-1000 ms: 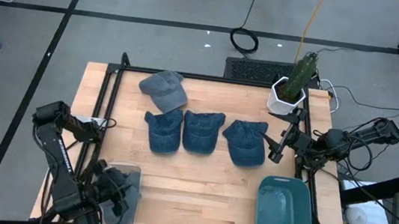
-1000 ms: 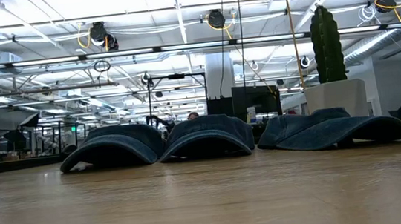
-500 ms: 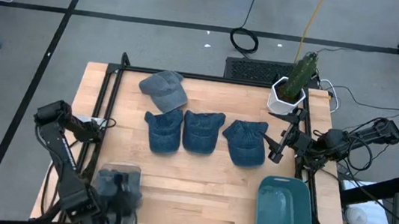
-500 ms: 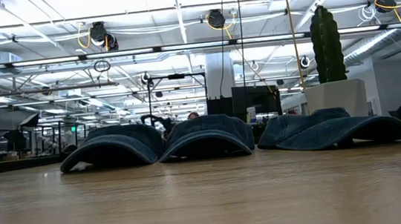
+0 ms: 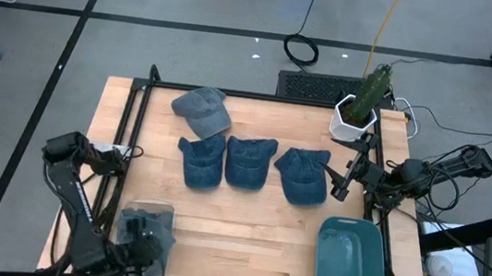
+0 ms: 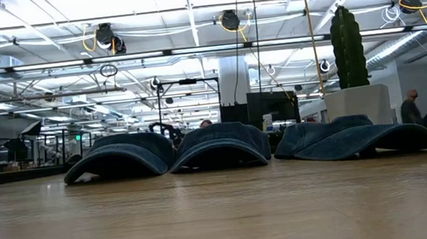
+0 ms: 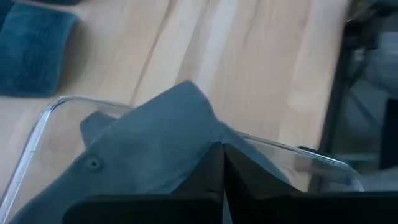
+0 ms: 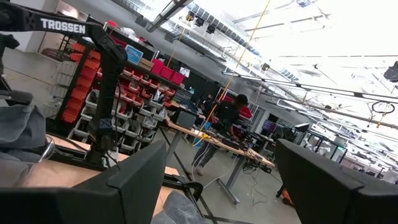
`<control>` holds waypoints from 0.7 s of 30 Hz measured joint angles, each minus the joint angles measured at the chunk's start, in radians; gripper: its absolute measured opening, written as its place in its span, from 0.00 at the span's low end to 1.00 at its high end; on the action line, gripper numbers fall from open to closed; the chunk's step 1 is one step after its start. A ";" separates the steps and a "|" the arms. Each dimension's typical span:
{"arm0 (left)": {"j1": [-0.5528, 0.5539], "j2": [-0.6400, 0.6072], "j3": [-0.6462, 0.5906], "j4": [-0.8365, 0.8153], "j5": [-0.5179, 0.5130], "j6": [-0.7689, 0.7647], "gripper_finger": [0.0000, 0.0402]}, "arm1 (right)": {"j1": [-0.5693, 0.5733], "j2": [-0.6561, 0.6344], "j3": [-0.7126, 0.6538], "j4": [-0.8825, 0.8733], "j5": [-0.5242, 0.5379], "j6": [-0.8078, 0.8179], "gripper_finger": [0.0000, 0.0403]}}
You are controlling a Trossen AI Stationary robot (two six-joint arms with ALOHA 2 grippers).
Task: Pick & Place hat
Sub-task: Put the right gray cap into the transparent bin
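left gripper (image 7: 222, 171) fingers pressed together, clenched on a grey hat (image 7: 155, 146) over the clear bin (image 5: 146, 231) at the table's (image 5: 245, 226) 7 o'clock corner — hat sits in the bin. right gripper (image 5: 341, 188) fingers spread wide, nothing between them, parked at 3 o'clock edge nr the rightmost cap. three blue caps (image 5: 250, 165) in a row mid-table, lighter grey cap (image 5: 202, 109) at 11 o'clock. teal tray (image 5: 351, 266) at 5 o'clock, potted cactus (image 5: 360, 103) at 1 o'clock.
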 joint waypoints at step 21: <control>0.144 0.093 0.000 -0.003 0.195 -0.074 0.01 | 0.000 0.000 0.000 0.000 0.000 0.000 0.71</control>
